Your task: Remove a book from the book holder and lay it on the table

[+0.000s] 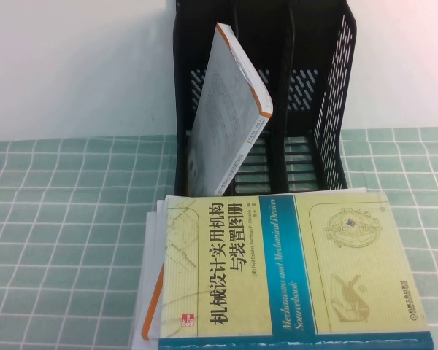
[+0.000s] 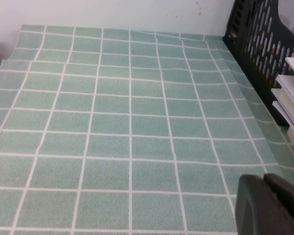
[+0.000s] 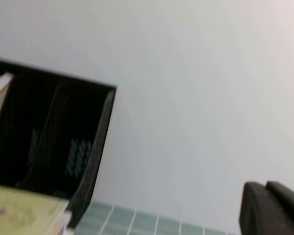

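Green table point(image 1: 66, 219), book point(image 1: 292, 270) cropped, left pincer point(image 2: 269, 205), right pincer point(image 3: 272, 208) partly visible

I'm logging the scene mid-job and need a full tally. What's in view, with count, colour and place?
Large thick book with pale yellow cover and teal spine: one, lying flat at the near edge of the table, on top of another book.
White book with orange edge: one, under the yellow book, sticking out on its left.
Thin white-grey book with orange spine: one, leaning tilted in the rack's leftmost compartment.
Tall black perforated file rack: one, at the back; the other two compartments look empty.
Pale green cloth-covered table with white grid: one.
Left gripper: dark, over bare cloth left of the rack.
Right gripper: dark, raised, facing the wall right of the rack.
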You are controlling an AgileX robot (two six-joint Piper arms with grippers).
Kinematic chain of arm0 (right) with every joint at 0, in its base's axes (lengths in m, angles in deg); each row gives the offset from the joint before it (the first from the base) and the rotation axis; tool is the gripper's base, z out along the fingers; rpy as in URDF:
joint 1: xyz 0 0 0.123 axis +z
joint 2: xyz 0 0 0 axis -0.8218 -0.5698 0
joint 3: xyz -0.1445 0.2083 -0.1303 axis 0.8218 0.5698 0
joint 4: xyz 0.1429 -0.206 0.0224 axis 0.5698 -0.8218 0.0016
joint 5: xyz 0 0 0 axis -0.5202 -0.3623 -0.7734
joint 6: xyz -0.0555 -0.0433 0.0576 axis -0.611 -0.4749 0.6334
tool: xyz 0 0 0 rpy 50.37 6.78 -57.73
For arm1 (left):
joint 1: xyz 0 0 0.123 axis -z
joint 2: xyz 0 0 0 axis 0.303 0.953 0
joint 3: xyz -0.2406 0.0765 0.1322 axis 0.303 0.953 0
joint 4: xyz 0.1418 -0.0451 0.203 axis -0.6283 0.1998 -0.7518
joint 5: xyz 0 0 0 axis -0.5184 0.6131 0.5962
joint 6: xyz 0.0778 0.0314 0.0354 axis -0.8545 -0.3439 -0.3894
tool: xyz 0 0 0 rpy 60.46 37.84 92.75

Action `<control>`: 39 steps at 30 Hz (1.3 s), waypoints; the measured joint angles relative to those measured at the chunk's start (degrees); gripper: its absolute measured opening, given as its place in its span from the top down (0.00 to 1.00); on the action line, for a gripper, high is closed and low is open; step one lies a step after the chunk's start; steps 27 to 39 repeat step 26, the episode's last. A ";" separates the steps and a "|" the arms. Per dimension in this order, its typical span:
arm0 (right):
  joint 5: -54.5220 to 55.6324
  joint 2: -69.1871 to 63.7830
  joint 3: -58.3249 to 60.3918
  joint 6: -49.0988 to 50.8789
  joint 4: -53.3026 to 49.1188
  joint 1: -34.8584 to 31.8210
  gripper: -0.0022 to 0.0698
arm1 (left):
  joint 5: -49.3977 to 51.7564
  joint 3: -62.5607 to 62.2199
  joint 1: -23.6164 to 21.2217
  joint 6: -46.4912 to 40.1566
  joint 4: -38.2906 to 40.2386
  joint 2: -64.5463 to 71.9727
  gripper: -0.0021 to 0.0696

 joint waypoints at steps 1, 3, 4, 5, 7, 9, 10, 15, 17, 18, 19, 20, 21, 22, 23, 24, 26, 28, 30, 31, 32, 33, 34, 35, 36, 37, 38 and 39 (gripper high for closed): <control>-3.17 0.00 0.00 4.63 -7.18 -0.60 0.97 | 0.00 0.00 0.00 0.00 0.00 0.00 0.97; -10.05 0.00 0.00 12.84 -18.38 -2.38 0.97 | 0.00 0.00 0.00 0.00 0.00 0.00 0.97; -14.39 0.00 0.00 17.51 -23.92 -3.74 0.97 | 0.00 0.00 0.00 0.00 -0.10 0.00 0.97; -18.73 0.00 0.00 21.92 -28.84 -5.31 0.97 | 0.00 0.00 0.00 0.00 -0.10 0.00 0.97; -25.08 0.00 0.36 27.87 -35.72 -8.60 0.97 | 0.00 0.00 0.00 0.00 -0.10 0.00 0.97; -25.37 0.00 1.57 31.60 -39.61 -11.25 0.97 | 0.00 0.00 0.00 0.00 -0.10 0.00 0.97; -23.49 0.00 2.61 32.55 -40.29 -12.41 0.97 | 0.00 0.00 0.00 0.00 -0.10 0.00 0.97; -19.33 0.00 4.48 33.37 -40.62 -14.20 0.97 | 0.00 0.00 0.00 0.00 -0.10 0.00 0.97; -20.15 0.00 4.48 33.37 -40.62 -14.20 0.97 | 0.00 0.00 0.00 0.00 -0.10 0.00 0.97; -20.73 0.00 4.48 33.37 -40.62 -14.20 0.97 | 0.00 0.00 0.00 0.00 -0.10 0.00 0.97; -21.58 0.00 4.48 33.37 -40.62 -13.94 0.97 | 0.00 0.00 0.00 0.00 -0.22 0.00 0.97; -22.58 0.00 4.48 33.37 -40.62 -13.39 0.97 | 0.00 0.00 0.00 0.00 -0.22 0.00 0.97; -23.59 0.00 4.48 33.68 -40.62 -12.76 0.97 | 0.00 0.00 0.00 0.00 -0.22 0.00 0.97; -24.77 0.00 4.48 34.15 -40.62 -11.80 0.97 | 0.00 0.00 0.00 0.00 -0.22 0.00 0.97; -25.54 0.00 4.48 34.84 -40.62 -10.75 0.97 | 0.00 0.00 0.00 0.00 -0.22 0.00 0.97; -26.02 0.00 4.48 35.41 -40.93 -9.79 0.97 | 0.00 0.00 0.00 0.00 -0.22 0.00 0.97; -26.44 0.00 4.48 37.51 -41.05 -8.76 0.97 | 0.00 0.00 0.00 0.00 -0.22 0.00 0.97; -26.44 0.00 4.48 37.51 -41.05 -8.76 0.97 | 0.00 0.00 0.00 0.00 -0.22 0.00 0.97; -26.44 0.00 4.48 37.51 -41.05 -8.76 0.97 | 0.00 0.00 0.00 0.00 -0.22 0.00 0.97; -26.44 0.00 4.48 37.51 -41.05 -8.76 0.97 | 0.00 0.00 0.00 0.00 -0.22 0.00 0.97; -26.44 0.00 4.48 37.51 -41.05 -8.76 0.97 | 0.00 0.00 0.00 0.00 -0.22 0.00 0.97; -26.44 0.00 4.48 37.51 -41.05 -8.76 0.97 | 0.00 0.00 0.00 0.00 -0.22 0.00 0.97; -26.44 0.00 4.48 37.51 -41.05 -8.76 0.97 | 0.00 0.00 0.00 0.00 -0.22 0.00 0.97; -26.44 0.00 4.48 37.51 -41.05 -8.76 0.97 | 0.00 0.00 0.00 0.00 -0.22 0.00 0.97; -26.44 0.00 4.48 37.51 -41.05 -8.76 0.97 | 0.00 0.00 0.00 0.00 -0.22 0.00 0.97; -26.44 0.00 4.48 37.51 -41.05 -8.76 0.97 | 0.00 0.00 0.00 0.00 -0.22 0.00 0.97; -26.44 0.00 4.48 37.51 -41.05 -8.76 0.97 | 0.00 0.00 0.00 0.00 -0.22 0.00 0.97; -26.44 0.00 4.48 37.51 -41.05 -8.76 0.97 | 0.00 0.00 0.00 0.00 -0.22 0.00 0.97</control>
